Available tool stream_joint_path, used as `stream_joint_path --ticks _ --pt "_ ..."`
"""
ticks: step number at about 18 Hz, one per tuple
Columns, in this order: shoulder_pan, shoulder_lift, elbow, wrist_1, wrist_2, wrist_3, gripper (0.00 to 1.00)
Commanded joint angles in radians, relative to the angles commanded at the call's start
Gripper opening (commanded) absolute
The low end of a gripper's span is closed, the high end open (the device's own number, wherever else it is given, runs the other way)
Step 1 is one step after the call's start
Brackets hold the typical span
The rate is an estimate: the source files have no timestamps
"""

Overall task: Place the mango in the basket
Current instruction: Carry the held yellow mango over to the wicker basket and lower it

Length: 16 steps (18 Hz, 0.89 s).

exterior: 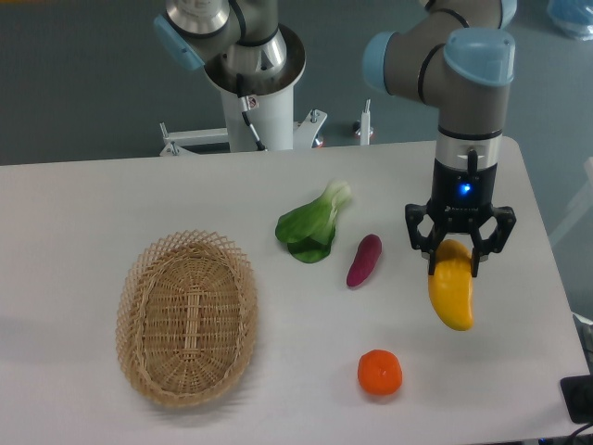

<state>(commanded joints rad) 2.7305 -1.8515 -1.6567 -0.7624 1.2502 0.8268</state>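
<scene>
The mango is a smooth, curved yellow-orange fruit hanging upright at the right of the table. My gripper is shut on its top end and holds it lifted above the white table. The basket is an oval, light tan wicker basket with a scalloped rim, at the left front of the table and far to the left of the gripper. It holds nothing.
A round orange lies at the front, left of and below the mango. A purple sweet potato and a green leafy vegetable lie mid-table between gripper and basket. The table's right edge is close to the gripper.
</scene>
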Motion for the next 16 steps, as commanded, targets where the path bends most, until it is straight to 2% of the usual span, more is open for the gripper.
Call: stream_joint_path --ticks 10,12,16 --pt "-0.015 0.002 -0.015 0.0 -0.002 -0.015 0.59" --pt "-0.028 0.011 -0.018 0.002 -0.002 -0.058 0.59" --pt "-0.139 -0.002 0.003 0.003 0.0 -0.251 0.59"
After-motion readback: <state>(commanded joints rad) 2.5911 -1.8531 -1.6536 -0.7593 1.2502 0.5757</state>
